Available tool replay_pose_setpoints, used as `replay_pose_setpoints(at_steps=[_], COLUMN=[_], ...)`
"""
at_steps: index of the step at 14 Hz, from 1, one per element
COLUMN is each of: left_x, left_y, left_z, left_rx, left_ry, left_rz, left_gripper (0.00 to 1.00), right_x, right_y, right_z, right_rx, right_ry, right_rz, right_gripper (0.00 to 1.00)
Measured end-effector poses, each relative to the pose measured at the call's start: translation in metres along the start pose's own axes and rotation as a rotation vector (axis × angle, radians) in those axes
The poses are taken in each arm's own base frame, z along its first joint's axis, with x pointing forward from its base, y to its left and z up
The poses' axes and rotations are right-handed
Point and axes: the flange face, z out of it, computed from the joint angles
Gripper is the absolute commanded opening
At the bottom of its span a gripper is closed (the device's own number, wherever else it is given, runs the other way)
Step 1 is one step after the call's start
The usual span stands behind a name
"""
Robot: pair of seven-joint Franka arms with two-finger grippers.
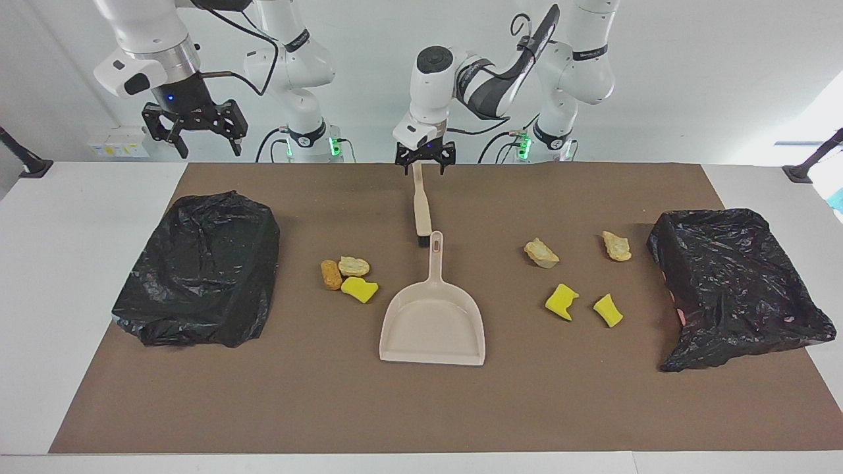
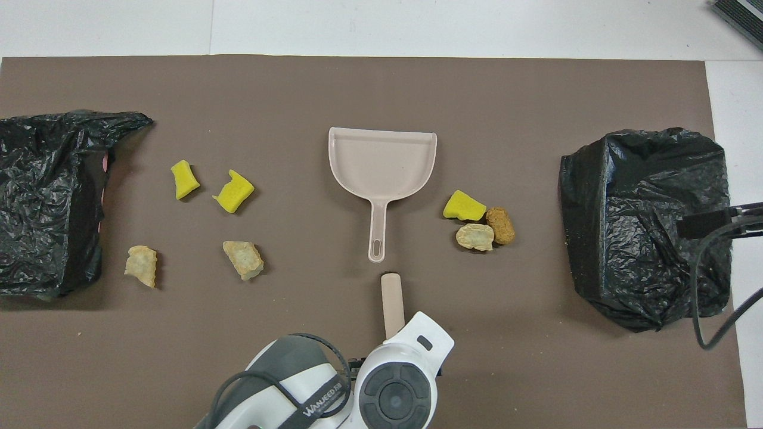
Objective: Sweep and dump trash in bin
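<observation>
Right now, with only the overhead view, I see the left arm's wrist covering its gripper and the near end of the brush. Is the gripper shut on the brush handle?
Observer: No. In the facing view the left gripper is open and still well above the end of the brush nearest the robots, with its fingers not yet around the handle. The brush lies flat on the mat.
Operator: And the right gripper? I see only a cable at the edge.
Observer: The right gripper waits open and empty, raised over the table's edge beside the black bin at the right arm's end.
</observation>
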Motion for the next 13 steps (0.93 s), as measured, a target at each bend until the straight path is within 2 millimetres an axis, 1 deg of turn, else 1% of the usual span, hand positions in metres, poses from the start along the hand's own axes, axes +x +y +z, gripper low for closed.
replay_pose_setpoints(at_steps=[2,5,7,9,10,11,12,13], left_x=[-0.007,-0.020,-0.023,-0.026,-0.027,-0.027,-0.026,-0.026], left_y=[0.006,0.010,0.007,0.011,0.013,0.014,0.014,0.013], left_z=[0.011,0.027,0.040,0.054,0.058,0.060,0.060,0.060], left_rx=[0.006,0.014,0.031,0.036,0.034,0.034,0.034,0.034], left_ry=[-0.002,-0.005,-0.014,-0.015,-0.012,-0.011,-0.011,-0.011], left_rz=[0.014,0.032,0.029,0.017,0.011,0.005,0.002,0.001], left_gripper=[1.00,1.00,1.00,1.00,0.83,0.54,0.22,0.00], right_x=[0.000,0.000,0.000,0.000,0.000,0.000,0.000,0.000], right_y=[0.000,-0.001,-0.001,-0.001,-0.001,-0.001,-0.001,-0.001], right_z=[0.000,0.000,0.000,0.000,0.000,0.000,0.000,0.000], right_rx=[0.000,0.000,0.000,0.000,0.000,0.000,0.000,0.000], right_ry=[0.000,0.000,0.000,0.000,0.000,0.000,0.000,0.000], right_rz=[0.000,-0.001,-0.001,-0.001,-0.001,-0.001,-0.001,-0.001], right_gripper=[1.00,1.00,1.00,1.00,1.00,1.00,1.00,1.00])
